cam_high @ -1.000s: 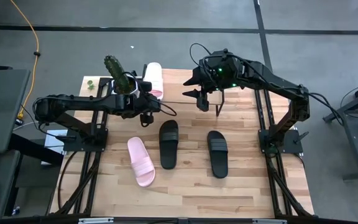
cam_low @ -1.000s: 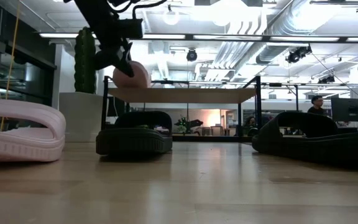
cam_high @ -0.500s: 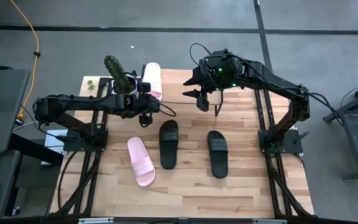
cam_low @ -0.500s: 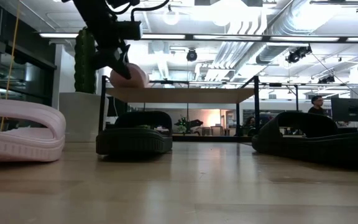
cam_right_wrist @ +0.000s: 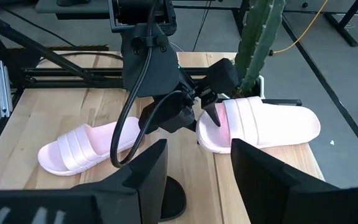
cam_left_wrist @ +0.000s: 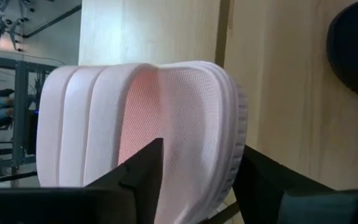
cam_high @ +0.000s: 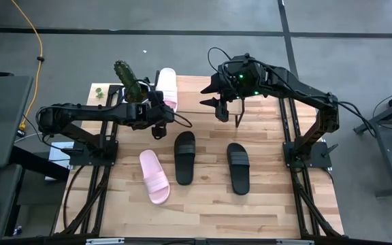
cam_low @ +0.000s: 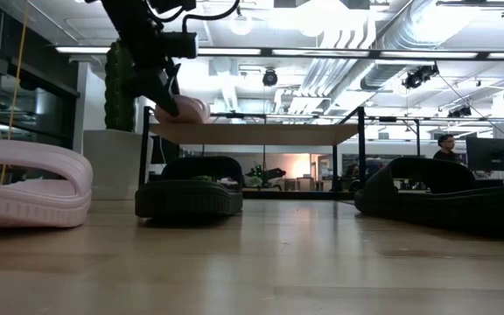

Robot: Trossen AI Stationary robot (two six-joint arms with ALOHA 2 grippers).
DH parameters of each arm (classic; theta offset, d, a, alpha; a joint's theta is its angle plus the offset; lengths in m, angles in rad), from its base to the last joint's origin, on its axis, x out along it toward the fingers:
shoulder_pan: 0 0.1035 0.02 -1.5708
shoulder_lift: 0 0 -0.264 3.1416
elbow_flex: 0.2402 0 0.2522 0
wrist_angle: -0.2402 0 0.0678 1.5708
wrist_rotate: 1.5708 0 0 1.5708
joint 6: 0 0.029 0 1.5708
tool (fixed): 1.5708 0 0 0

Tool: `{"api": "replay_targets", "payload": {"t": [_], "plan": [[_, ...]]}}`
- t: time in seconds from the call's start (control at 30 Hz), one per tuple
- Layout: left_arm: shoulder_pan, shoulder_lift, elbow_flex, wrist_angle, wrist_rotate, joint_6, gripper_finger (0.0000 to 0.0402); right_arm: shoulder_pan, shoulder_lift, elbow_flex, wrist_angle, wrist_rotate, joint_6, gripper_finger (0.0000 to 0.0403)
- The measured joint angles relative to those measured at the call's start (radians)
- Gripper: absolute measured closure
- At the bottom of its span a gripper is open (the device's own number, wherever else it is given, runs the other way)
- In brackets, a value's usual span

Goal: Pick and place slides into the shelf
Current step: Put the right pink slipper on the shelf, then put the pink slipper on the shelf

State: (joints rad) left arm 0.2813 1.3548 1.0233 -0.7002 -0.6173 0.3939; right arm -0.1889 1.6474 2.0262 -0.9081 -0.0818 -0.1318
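Note:
A pale pink slide [cam_high: 167,85] lies on the shelf's light wooden top board [cam_low: 261,133] at the far side of the table, next to a cactus pot. My left gripper [cam_high: 160,110] is open around this slide's near end. My right gripper [cam_high: 221,109] hangs open and empty above the shelf's middle. A second pink slide [cam_high: 154,176] and two black slides [cam_high: 185,157] [cam_high: 237,167] rest sole-down on the table in front of the shelf. My left gripper is open around the side rim of the pink slide [cam_left_wrist: 229,143] at its near end, with one finger [cam_left_wrist: 143,167] on the footbed and the other [cam_left_wrist: 260,180] outside the sole's edge. The fingers come slanting from the table's near left. The slide lies flat on the shelf top.
A cactus in a white pot [cam_high: 129,83] stands close to the left of the slide on the shelf. The shelf's black legs [cam_low: 147,157] stand behind the black slides. Bare wooden table lies toward the near edge [cam_high: 203,211]. A person [cam_low: 445,147] shows far off in the room.
My left gripper has opened around the pink slide. The slide was tipped up on the shelf top and has now settled flat on the board.

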Motion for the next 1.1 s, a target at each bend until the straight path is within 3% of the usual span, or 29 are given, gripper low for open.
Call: {"api": "replay_targets", "payload": {"t": [0.4,0.7,1.1], "plan": [[-0.036,0.0,0.0,-0.034,-0.005,-0.025,0.0234,0.0,0.0,0.0,0.0,0.0,-0.002,0.0234],[-0.152,0.0,0.004,-0.035,-0.168,-0.039,0.0235,0.0,0.0,0.0,0.0,0.0,0.0,0.0234],[-0.259,-0.006,0.036,-0.092,-0.169,-0.16,0.0236,0.0,0.033,-0.013,-0.009,-0.007,-0.001,0.0234]]}}
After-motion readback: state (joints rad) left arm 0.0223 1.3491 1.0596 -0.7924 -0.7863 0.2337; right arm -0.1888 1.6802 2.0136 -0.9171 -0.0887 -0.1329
